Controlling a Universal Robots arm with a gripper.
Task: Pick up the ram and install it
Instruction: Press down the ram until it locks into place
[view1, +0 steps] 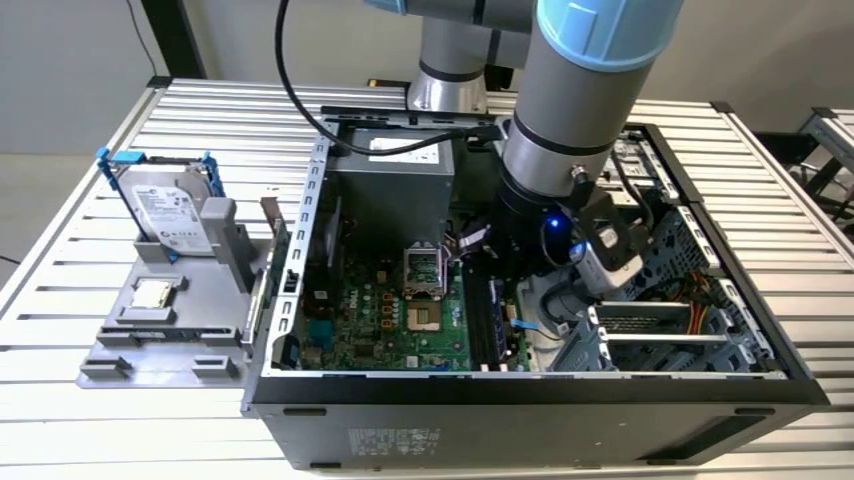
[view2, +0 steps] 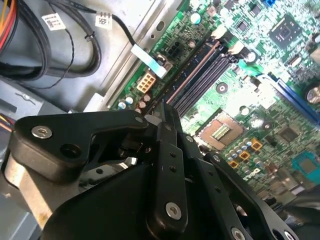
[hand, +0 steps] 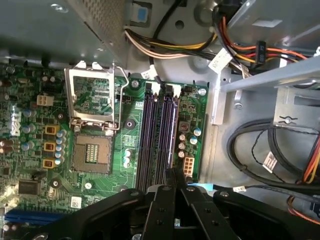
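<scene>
Black gripper, closest in both wrist views, hangs inside the open computer case, lower centre of the exterior view, fingers pressed together over the motherboard memory slots. Whether they pinch the ram cannot be told.

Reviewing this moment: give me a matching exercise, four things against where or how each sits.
1. silver hard drive with blue bracket
2. small square silver processor chip
3. black gripper
4. metal processor socket frame

A. lying flat on the grey holder
B. inside the open computer case, over the dark memory slots
C. hinged open on the green motherboard
D. standing on edge in the grey holder

Pairs: 1-D, 2-A, 3-B, 4-C
</scene>
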